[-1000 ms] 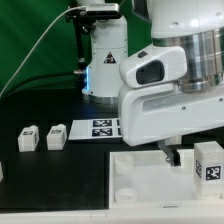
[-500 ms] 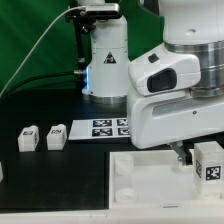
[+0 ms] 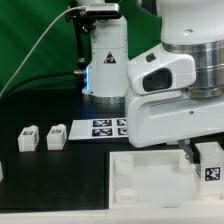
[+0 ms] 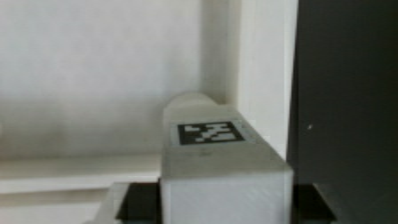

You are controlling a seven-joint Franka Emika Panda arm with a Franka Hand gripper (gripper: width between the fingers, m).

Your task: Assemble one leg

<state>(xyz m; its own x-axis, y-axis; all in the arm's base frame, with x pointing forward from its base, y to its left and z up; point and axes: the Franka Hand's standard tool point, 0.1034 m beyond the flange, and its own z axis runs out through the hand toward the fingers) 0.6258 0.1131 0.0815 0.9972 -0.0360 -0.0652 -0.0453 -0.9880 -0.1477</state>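
One leg (image 3: 211, 164), a white block with a square tag, stands at the right end of the large white panel (image 3: 140, 178). My gripper (image 3: 193, 151) hangs right beside its left side in the exterior view. In the wrist view the leg (image 4: 221, 150) fills the space between my gripper's (image 4: 226, 205) two dark fingers, which flank it closely and have closed on it. Two more legs (image 3: 28, 138) (image 3: 56, 134) stand on the black table at the exterior view's left. A fourth white piece shows at the left edge (image 3: 2, 172).
The marker board (image 3: 106, 127) lies on the table behind the panel. A white cylindrical base (image 3: 104, 60) stands at the back with cables and a green backdrop behind it. My arm's body (image 3: 175, 95) hides the marker board's right part.
My gripper has moved toward the exterior view's right, from the panel's middle up to the standing leg. The leg and the other parts have stayed in place.
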